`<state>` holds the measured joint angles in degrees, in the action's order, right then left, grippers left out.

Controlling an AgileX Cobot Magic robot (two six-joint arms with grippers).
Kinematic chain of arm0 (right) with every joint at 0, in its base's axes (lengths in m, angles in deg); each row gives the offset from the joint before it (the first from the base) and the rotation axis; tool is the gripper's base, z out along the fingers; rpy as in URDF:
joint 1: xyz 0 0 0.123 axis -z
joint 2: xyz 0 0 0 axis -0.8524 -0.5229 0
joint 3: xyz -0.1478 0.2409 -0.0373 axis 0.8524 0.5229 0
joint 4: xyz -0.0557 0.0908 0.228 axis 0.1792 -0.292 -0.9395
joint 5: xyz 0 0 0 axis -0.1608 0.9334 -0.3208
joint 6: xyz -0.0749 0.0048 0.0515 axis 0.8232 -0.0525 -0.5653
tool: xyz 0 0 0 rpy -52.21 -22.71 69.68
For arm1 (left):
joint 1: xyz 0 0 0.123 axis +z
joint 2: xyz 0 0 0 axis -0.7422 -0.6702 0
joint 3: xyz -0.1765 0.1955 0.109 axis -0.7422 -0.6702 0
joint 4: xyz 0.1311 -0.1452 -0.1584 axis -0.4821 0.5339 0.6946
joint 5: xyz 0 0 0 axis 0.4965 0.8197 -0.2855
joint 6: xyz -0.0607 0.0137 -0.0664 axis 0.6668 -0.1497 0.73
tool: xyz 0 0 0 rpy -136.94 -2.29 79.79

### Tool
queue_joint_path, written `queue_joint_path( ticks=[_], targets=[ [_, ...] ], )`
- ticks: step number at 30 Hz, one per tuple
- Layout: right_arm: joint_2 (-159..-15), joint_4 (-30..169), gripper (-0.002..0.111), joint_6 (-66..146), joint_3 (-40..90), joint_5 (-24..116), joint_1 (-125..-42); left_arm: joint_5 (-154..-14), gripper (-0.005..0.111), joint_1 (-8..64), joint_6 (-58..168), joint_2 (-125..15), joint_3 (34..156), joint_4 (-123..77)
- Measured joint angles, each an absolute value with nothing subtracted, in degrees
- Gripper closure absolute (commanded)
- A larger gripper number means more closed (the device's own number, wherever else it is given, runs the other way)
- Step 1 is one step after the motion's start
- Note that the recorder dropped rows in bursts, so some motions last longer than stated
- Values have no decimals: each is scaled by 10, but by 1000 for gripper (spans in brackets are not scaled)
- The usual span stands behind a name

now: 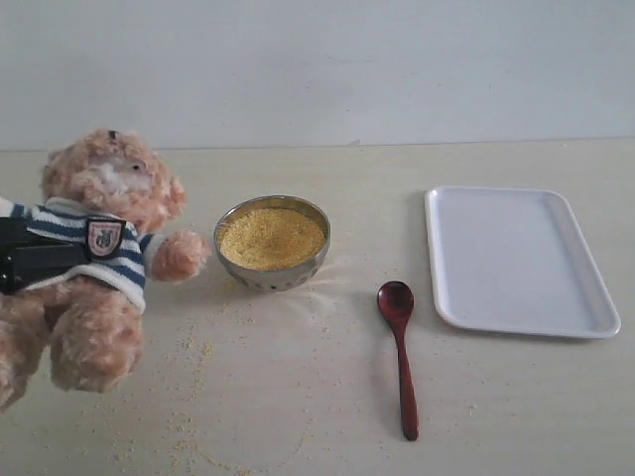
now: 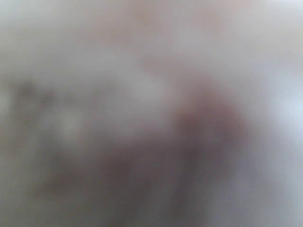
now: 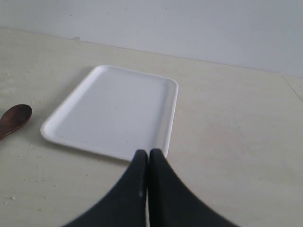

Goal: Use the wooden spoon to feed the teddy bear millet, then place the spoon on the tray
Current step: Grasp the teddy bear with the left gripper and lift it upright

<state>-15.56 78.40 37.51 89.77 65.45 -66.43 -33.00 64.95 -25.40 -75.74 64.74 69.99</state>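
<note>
Bear (image 1: 104,288) is hanging in my left gripper (image 1: 38,255), jaws clamped on it; right gripper (image 3: 147,163) is hovering, jaws together, beside tray (image 3: 113,111).

Setting: a robot test station, lab-like, not a lived-in room. What shows you this: plain pale desk (image 1: 516,426) butted against a blank white wall (image 1: 317,59); staged props, teddy bear (image 1: 109,188) among them; black right claw (image 3: 147,153) above the desk.

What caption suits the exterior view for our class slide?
Teddy bear beside a bowl of millet; wooden spoon lies on the table near the tray.
</note>
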Motion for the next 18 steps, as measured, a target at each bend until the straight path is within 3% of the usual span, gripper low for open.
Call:
queue_joint_path(
  ticks=[7,14,18],
  targets=[
    [-156,784,108,375,898,655,-664,-174,102,699,-336,-933,648,738],
    [-156,787,108,392,898,620,-664,-165,102,713,-390,-989,648,755],
    [-156,636,108,335,898,520,-664,-163,102,713,-423,-990,648,756]
  ],
)
